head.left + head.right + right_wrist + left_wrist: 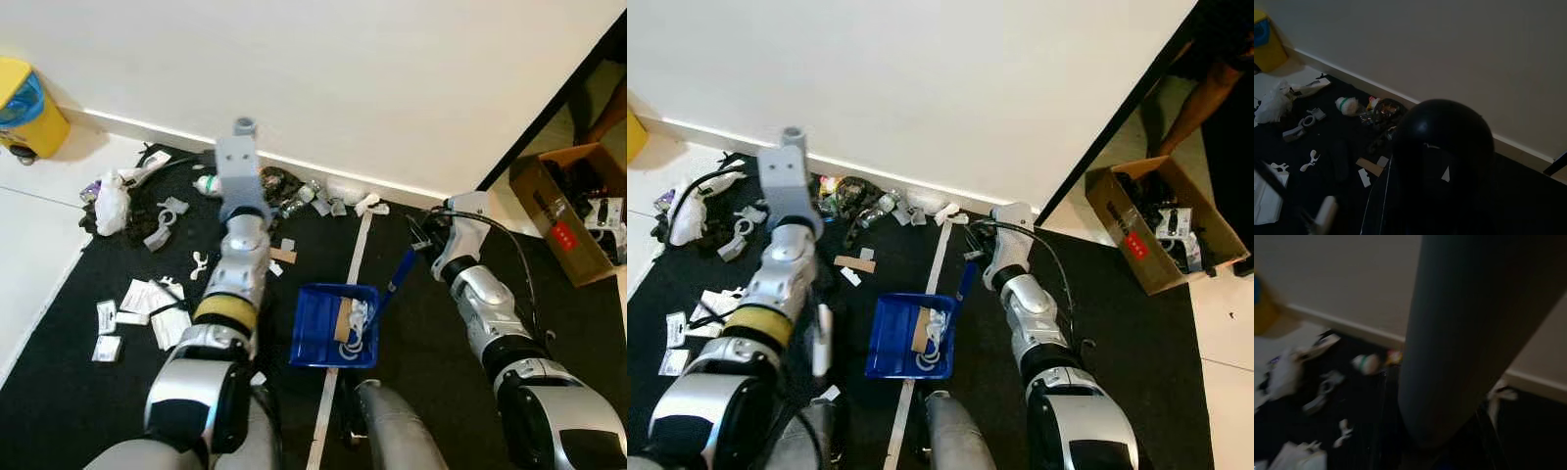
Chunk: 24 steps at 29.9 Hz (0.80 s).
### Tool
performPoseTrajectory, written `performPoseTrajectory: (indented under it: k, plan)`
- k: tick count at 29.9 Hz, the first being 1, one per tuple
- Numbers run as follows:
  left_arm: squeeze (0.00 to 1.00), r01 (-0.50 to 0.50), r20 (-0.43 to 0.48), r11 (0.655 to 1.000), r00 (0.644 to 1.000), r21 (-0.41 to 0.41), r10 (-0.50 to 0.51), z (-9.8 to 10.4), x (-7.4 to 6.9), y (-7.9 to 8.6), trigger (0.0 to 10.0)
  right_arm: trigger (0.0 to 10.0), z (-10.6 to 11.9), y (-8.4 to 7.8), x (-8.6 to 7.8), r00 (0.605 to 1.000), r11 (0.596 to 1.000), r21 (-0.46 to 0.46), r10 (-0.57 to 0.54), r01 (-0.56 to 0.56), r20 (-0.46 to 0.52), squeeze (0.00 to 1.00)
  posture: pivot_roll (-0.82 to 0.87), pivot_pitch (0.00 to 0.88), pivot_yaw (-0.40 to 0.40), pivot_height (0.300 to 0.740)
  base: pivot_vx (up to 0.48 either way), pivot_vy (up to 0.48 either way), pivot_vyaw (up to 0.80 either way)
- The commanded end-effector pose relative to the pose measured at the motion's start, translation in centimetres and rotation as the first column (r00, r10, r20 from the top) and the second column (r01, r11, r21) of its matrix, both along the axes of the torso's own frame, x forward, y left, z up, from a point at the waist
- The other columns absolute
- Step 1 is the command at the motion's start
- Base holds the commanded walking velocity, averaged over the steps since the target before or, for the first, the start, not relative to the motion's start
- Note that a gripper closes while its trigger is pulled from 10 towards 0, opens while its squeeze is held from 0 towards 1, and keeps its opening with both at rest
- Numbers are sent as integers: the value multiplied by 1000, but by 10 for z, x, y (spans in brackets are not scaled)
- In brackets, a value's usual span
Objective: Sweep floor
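Right hand (428, 238) on blue dustpan (335, 325) handle, grip looks closed but blurry. Left hand (238, 166) over litter (147, 211), fingers unclear.

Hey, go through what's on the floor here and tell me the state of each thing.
Blue dustpan: flat on the black mat, holding a few scraps.
Litter: scattered near the wall, unswept.
Cardboard box: open, full of items.
Yellow bin: standing by the wall.

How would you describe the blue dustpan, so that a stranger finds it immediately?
Look at the black mat below the white wall. The blue dustpan lies on it between the two arms, on top of a pale tape line. It is the only blue tray, holding brown and white scraps.
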<state>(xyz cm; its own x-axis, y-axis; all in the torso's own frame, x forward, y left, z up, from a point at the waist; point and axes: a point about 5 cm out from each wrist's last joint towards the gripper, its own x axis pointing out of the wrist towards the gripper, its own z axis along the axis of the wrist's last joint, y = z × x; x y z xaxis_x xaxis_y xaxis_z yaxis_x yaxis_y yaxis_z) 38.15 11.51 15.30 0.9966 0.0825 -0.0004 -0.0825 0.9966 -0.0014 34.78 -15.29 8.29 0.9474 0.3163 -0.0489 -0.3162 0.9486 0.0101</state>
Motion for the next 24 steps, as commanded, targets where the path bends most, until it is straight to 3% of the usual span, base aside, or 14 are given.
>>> performPoseTrajectory:
  k: [1,6,11,14,15,17,19,20,24]
  plan:
    - [0,73,33,991,997,-113,-70,9,1,-26,10000,10000,-19,3,-10,996,1000,21,23,-22,-88,0,31,210,-38,740,0,0,0]
    - [0,88,75,984,994,-152,-77,27,6,-39,10000,10000,-19,4,-9,996,1000,22,23,-21,-88,0,34,210,-37,740,0,0,0]
    - [0,89,112,984,991,-152,-72,44,12,-33,10000,10000,-18,4,-9,996,1000,24,21,-19,-87,0,34,210,-36,740,0,0,0]
    - [0,184,155,979,973,-83,-169,56,14,-29,10000,10000,-18,4,-9,996,1000,24,20,-18,-86,0,34,212,-37,740,0,0,0]
    - [0,271,179,962,947,-5,-266,62,13,-27,10000,10000,-18,4,-9,996,1000,24,20,-18,-86,0,34,216,-39,740,0,0,0]
    - [0,294,183,956,939,19,-292,63,12,-26,10000,10000,-18,4,-9,996,1000,23,20,-18,-86,0,34,216,-39,740,0,0,0]
    - [0,310,173,942,928,129,-329,64,12,-9,10000,10000,-18,3,-9,996,1000,21,19,-18,-86,0,31,217,-39,740,0,0,0]
    - [0,310,173,942,928,129,-329,64,12,-9,10000,10000,-18,3,-9,996,1000,21,19,-18,-86,0,31,217,-39,740,0,0,0]
    - [0,224,204,953,943,202,-265,70,11,31,10000,10000,-18,0,-9,996,1000,20,15,-13,-85,0,30,219,-42,740,0,0,0]
